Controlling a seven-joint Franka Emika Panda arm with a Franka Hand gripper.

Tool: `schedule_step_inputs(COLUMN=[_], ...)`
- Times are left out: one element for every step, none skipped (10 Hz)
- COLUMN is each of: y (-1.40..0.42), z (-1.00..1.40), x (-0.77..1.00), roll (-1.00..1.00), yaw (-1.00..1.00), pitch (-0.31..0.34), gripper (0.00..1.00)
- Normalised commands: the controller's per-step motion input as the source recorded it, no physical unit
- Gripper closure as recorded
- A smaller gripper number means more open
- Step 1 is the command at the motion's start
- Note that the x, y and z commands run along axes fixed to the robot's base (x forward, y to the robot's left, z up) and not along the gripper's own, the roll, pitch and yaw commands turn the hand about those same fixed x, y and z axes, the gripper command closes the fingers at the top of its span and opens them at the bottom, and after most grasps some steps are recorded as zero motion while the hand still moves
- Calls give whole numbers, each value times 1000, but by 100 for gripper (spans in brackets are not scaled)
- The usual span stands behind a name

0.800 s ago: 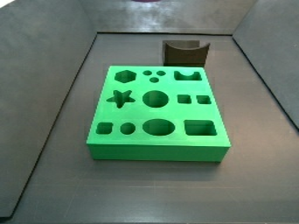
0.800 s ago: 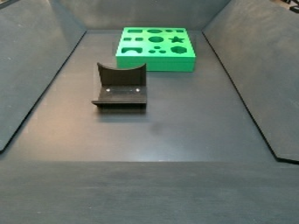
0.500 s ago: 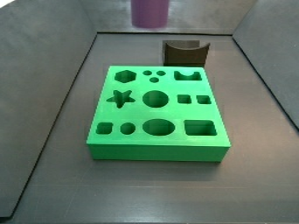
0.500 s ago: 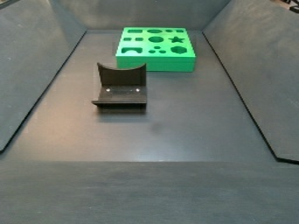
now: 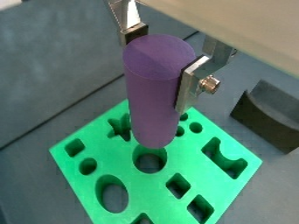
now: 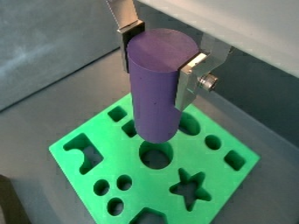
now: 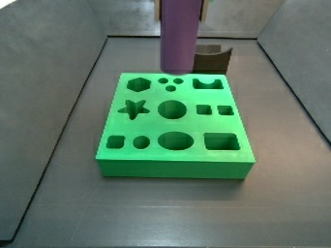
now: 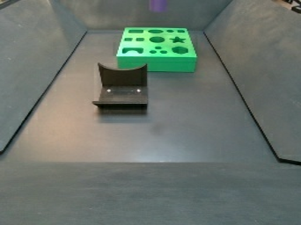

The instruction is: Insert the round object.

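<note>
The round object, a tall purple cylinder (image 5: pixel 156 92), stands upright between my gripper's (image 5: pixel 162 59) silver fingers, which are shut on its upper part; both wrist views show this (image 6: pixel 158 87). It hangs above the green block (image 5: pixel 87 150), over the large round hole (image 5: pixel 149 160) in the block's middle, and is apart from the block. In a side view the cylinder (image 7: pixel 179 34) hangs above the block's (image 7: pixel 195 126) far edge, and its top and the gripper are cut off. In a side view only its lower end (image 8: pixel 157 4) shows above the block (image 8: pixel 159 62).
The dark fixture (image 8: pixel 121 86) stands on the grey floor apart from the block; it shows behind the block in a side view (image 7: pixel 214 58) and in a wrist view (image 5: pixel 271 114). Sloped grey walls enclose the floor.
The purple cylinder has come down into the side view from above and now hangs lower, near the green block. The block and the fixture have not moved.
</note>
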Motion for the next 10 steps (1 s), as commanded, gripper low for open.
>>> schedule_step_inputs(y=[0,0,-6,0,0,0,0,0,0,0], z=[-989,-960,-946,-980,-1000,-1000,-1000,-960,-926,-911], x=[6,0,0,0,0,0,26,63,43,60], roll=[10,11,16,70,94,80,54,47,44,20], yaw=[0,0,0,0,0,0,0,0,0,-6], pitch=[-137,-154,-164,-137,-107,-106,-100,-73,-54,-50], gripper=[100,100,100,100,100,100,100,100,100,100])
